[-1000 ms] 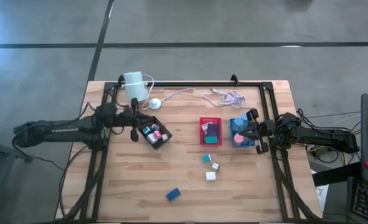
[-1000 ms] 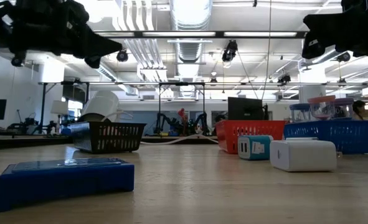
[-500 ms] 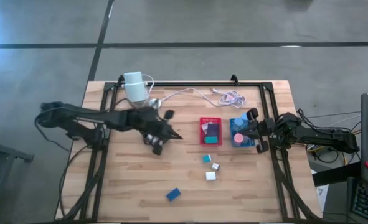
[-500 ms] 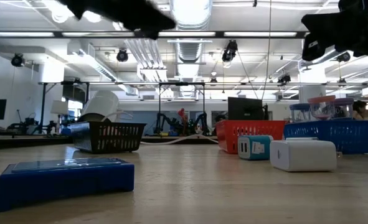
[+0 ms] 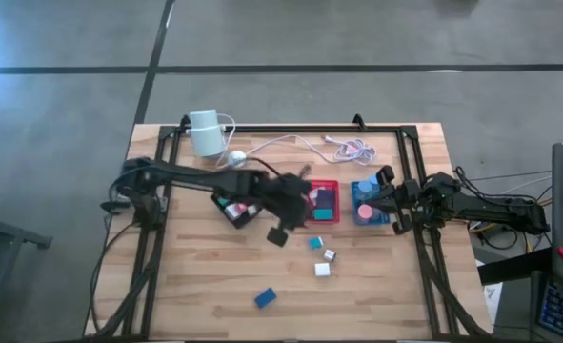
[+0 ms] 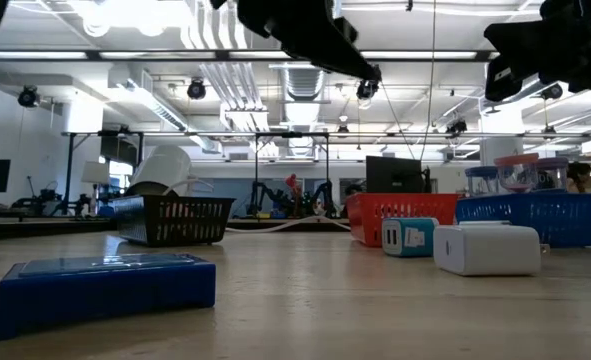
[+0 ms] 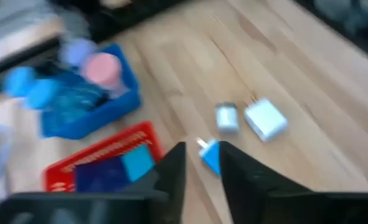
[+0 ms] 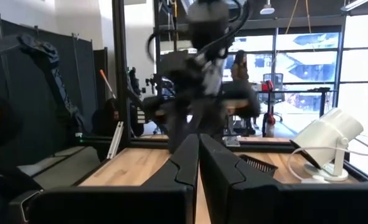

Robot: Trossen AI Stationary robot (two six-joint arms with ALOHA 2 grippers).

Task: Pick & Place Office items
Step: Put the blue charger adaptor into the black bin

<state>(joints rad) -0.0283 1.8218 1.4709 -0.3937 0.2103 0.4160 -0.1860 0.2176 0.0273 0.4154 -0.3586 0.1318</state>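
Observation:
Loose office items lie flat on the wood near the middle of the table's near half: a teal block (image 5: 316,243), a tiny white piece (image 5: 330,254), a white block (image 5: 322,270) and a blue block (image 5: 266,298). More pieces sit in the black tray (image 5: 233,211), the red tray (image 5: 322,200) and the blue tray (image 5: 367,205). My left gripper (image 5: 291,221) hangs above the table between the black and red trays, tipped downward and open, with nothing between its fingers (image 7: 176,171); the teal block (image 7: 210,155) shows beyond them. My right gripper (image 8: 198,155) waits shut by the blue tray at the table's right edge.
A white cylinder (image 5: 205,131) with its cable (image 5: 343,148) stands at the far edge. A black frame (image 5: 291,130) runs around the table. In the low view the blue block (image 6: 105,290) lies nearest, with the white block (image 6: 487,250) and teal block (image 6: 407,237) farther right.
My left arm has swung out from the table's left side, past the black tray, toward the red tray, sinking a little and tipping its gripper downward. It now covers part of the black tray. The loose items and trays have stayed where they were.

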